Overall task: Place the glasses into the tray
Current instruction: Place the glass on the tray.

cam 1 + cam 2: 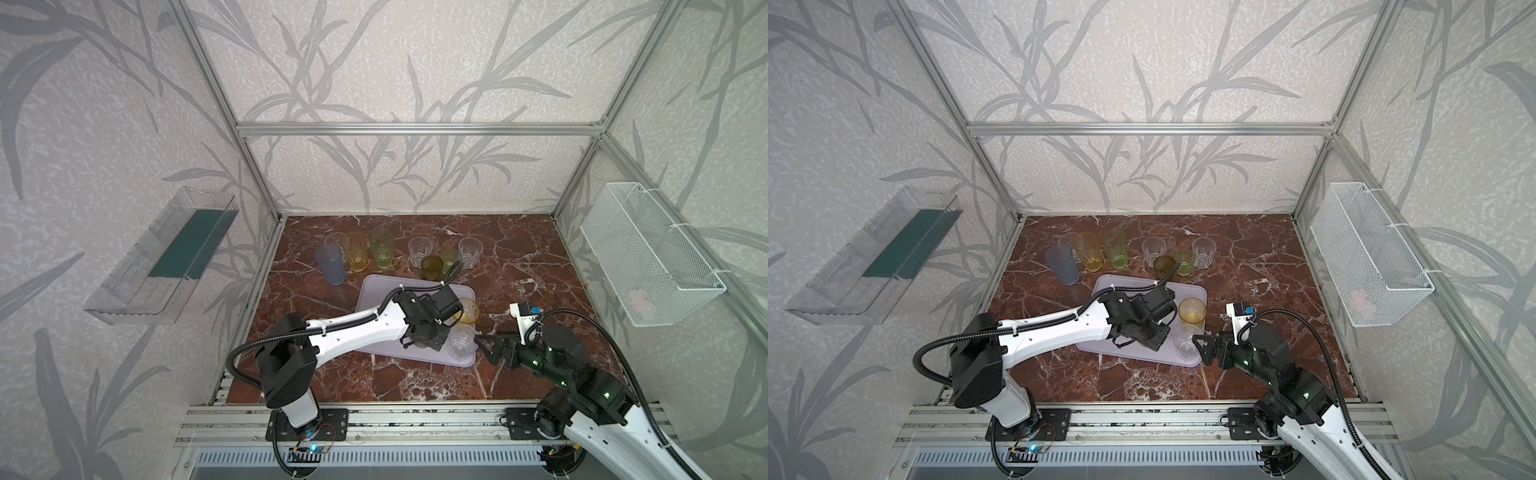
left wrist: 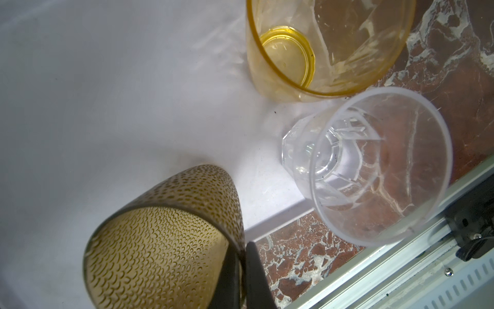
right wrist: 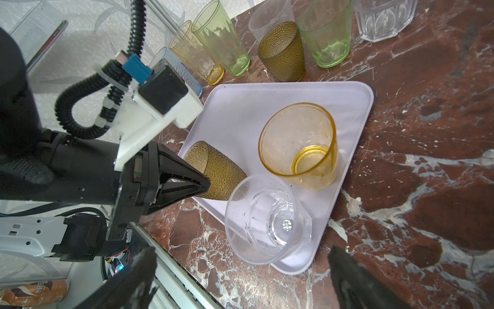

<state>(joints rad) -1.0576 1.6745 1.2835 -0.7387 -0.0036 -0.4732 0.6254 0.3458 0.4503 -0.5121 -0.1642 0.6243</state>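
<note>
On the veiny red-brown marble top (image 1: 519, 257), the tray (image 1: 374, 291) sits about dead centre. It's flat matte lavender plastic with rounded corners and a low lip. Three tumblers are over or in it.

- The short yellow tumbler (image 1: 1192, 311) is at the tray's 3 o'clock edge. It's smooth see-through plastic, upright, mouth up.
- The short clear tumbler (image 1: 461, 345) is in the 5 o'clock corner. It has a faceted foot and also stands upright, long axis vertical.
- The dark amber tumbler (image 3: 226, 174) is by the 6 o'clock edge, dimpled all over like fish scales.

The left gripper (image 2: 240, 248) is pinched onto the amber one's rim, one finger inside the wall and one outside. That glass isn't plumb. Its mouth faces up toward the left wrist, its foot is down over the tray, and its axis leans. Can't tell if the foot actually touches the tray.

The right gripper (image 1: 483, 349) hangs just off the tray's 4 o'clock corner. Its jaws are spread wide with nothing between them, aimed at the short clear tumbler.

The other eight stand on the marble, strung out from 10 to 1 o'clock beyond the tray:

- the frosty tall grey-blue tumbler (image 1: 331, 266), tall yellow tumbler (image 1: 356, 253) and tall pale-green tumbler (image 1: 382, 251), all slim tapered cones, mouths up
- the back clear tumbler (image 1: 335, 240), tucked behind those three
- the middle clear tumbler (image 1: 419, 252)
- the second amber tumbler (image 1: 432, 266), dimpled too
- the short green tumbler (image 1: 448, 257)
- the far-right clear tumbler (image 1: 470, 252)
</note>
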